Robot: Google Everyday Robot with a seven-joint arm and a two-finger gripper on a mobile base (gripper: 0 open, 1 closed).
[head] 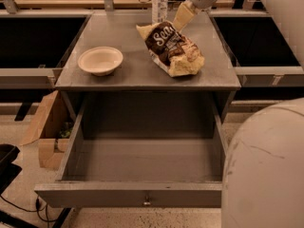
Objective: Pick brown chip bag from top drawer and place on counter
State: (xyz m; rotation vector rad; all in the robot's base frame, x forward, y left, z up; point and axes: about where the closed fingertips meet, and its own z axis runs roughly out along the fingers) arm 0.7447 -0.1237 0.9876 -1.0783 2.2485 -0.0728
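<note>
Claw (180,20) sits over the far right part of the surface (118,80), its tip in view near the upper end of the brown chip bag (172,49). Whether it is clamped on the bag, merely touching it or already parted from it, I cannot tell.

The bag lies flat on the right half of the surface. It runs slantwise from near the far edge towards the front right corner, and all of it is inside the edges. Just behind the claw, at the far edge, stands a clear bottle (160,1). A pale bowl (100,60) rests well apart on the left half.

Below, the top drawer (128,194) is pulled fully out and nothing shows inside it.

The step in hand looks like the very end of the placing: the bag is out of the drawer and rests on the surface. By my judgement the next move calls for a straight lift up and away. That lift must not drag the light, crinkly bag towards the right edge or brush the bottle behind.
</note>
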